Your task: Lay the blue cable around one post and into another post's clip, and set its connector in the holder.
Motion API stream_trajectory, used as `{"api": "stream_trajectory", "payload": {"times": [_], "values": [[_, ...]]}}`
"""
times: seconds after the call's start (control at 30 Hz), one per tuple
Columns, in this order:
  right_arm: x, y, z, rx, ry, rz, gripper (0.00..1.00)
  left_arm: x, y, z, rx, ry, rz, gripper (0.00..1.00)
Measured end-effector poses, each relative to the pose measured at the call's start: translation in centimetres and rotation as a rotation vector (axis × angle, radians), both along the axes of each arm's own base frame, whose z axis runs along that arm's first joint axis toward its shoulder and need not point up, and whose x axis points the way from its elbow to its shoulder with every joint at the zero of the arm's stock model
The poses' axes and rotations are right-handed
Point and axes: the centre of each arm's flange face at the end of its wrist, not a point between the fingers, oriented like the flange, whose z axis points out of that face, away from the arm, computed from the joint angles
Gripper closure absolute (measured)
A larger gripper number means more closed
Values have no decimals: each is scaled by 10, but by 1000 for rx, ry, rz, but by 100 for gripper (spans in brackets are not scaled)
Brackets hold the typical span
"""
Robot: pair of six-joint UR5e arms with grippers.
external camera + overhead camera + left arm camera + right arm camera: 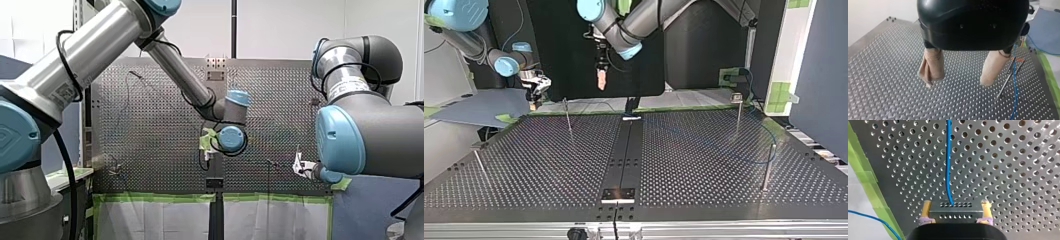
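While R jaws are pinching the connector [955, 208], L jaws spread, the blue cable [948, 165] is prob. needing gentle, even tension.

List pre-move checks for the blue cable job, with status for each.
1. Grip: my right claw is shut on the connector, yellow pads on both its sides: ok.
2. Free arm: my left claw is open with nothing between its beige pads: ok.
3. Routing: the blue cable around a post: cannot tell. In the top view it curves close by the corner post, contact unclear.
4. Clip: cannot tell. In the left wrist view the cable runs beside the thin post; seating is not visible.
5. Connector seated: not ok, it is in my right claw.
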Motion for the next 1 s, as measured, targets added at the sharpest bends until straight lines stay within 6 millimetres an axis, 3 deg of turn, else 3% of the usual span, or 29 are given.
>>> {"api": "stream_trajectory", "payload": {"times": [0.43,1.0], "values": [[3,1,0,4,-4,4,100,30,58,27,-120,38,15,0],[3,1,-2,3,-5,4,100,52,145,56,-146,45,111,0]]}}
